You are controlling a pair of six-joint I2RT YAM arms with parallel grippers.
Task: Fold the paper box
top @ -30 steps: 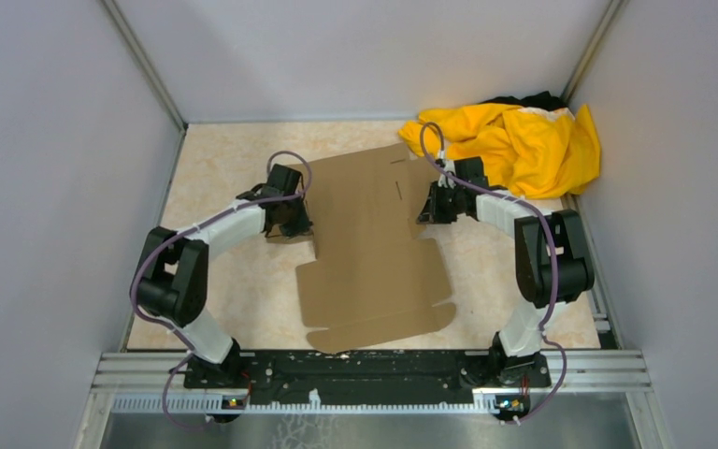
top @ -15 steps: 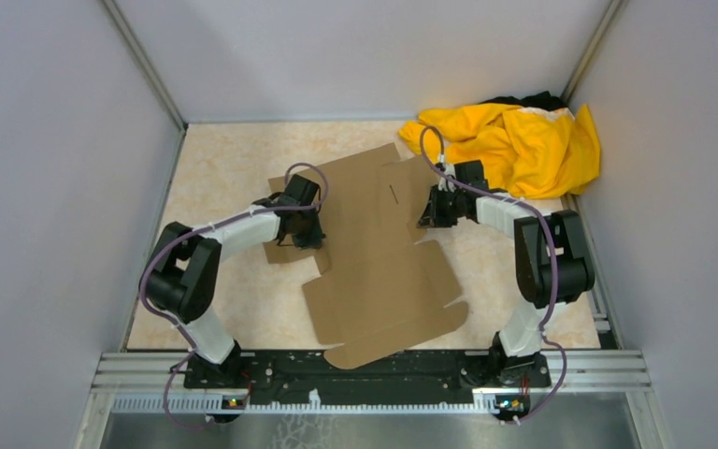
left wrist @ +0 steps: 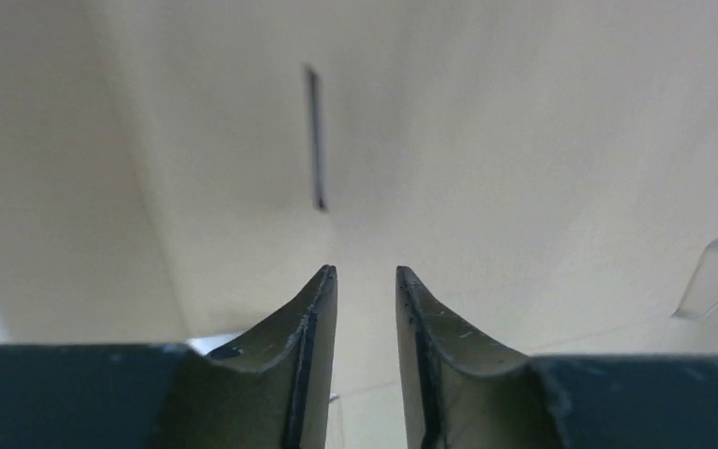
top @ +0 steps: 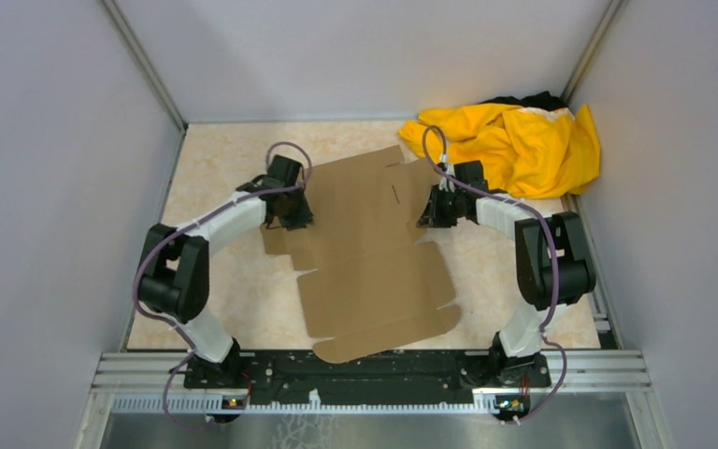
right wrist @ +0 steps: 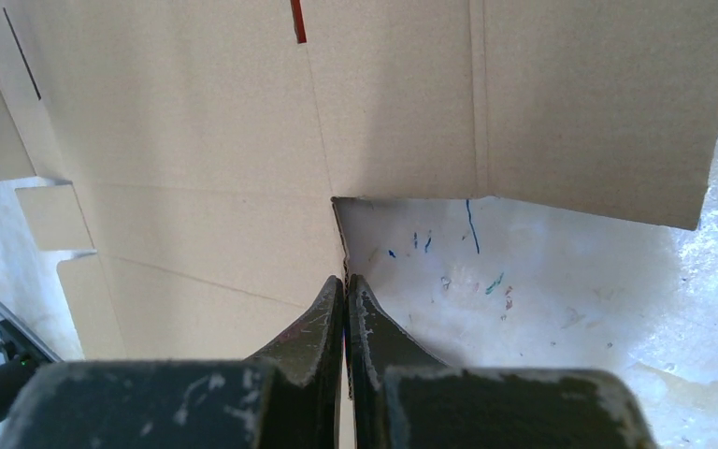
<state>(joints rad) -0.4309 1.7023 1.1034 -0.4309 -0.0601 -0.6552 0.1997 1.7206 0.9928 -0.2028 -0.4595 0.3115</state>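
The paper box (top: 374, 253) is a flat brown cardboard sheet with flaps and slits, lying in the middle of the table. My left gripper (top: 294, 217) hovers at the sheet's left edge. In the left wrist view its jaws (left wrist: 365, 273) stand a little apart with nothing between them, over cardboard (left wrist: 486, 140) with a dark slit (left wrist: 315, 140). My right gripper (top: 427, 215) is at the sheet's right edge. In the right wrist view it (right wrist: 347, 279) is shut on the thin edge of the cardboard (right wrist: 196, 140) at an inner corner.
A crumpled yellow cloth (top: 524, 140) lies in the far right corner, just behind the right arm. Grey walls close in the table on the left, back and right. A black rail (top: 365, 369) runs along the near edge.
The left gripper's jaws have parted and it has drawn back left and a little farther off. The sheet turned slightly and its left flap now lies flat. The right gripper stayed put.
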